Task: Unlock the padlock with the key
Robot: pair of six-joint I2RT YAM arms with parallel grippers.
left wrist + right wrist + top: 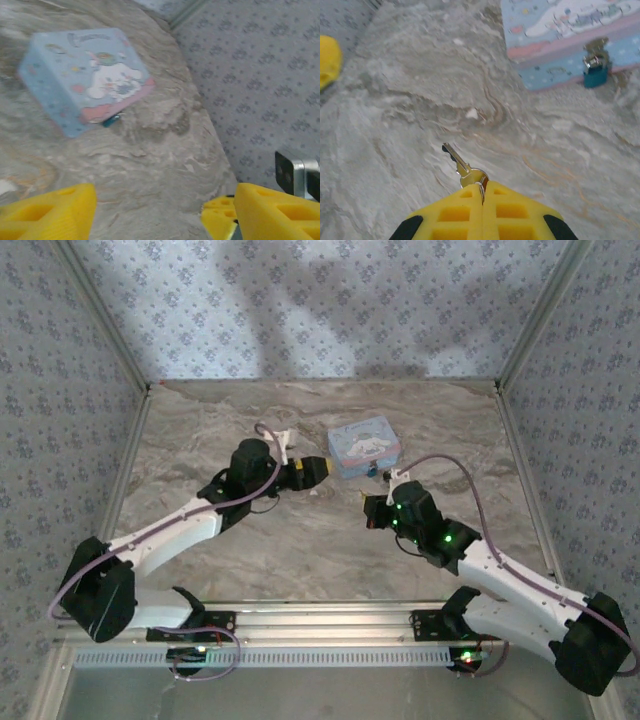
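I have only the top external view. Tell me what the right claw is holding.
Observer: The right claw is shut on the key, whose blade sticks out in front.
Operator: Now locate the padlock.
Observer: The padlock hangs from the clasp on the front wall of the tin box, beyond the key.
Operator: Report the left claw.
Observer: The left claw is open and empty, with the tin box ahead of it.

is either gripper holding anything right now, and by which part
The right gripper is shut on the key, pinching its round head, with the blade sticking out ahead. The left gripper is open and holds nothing.
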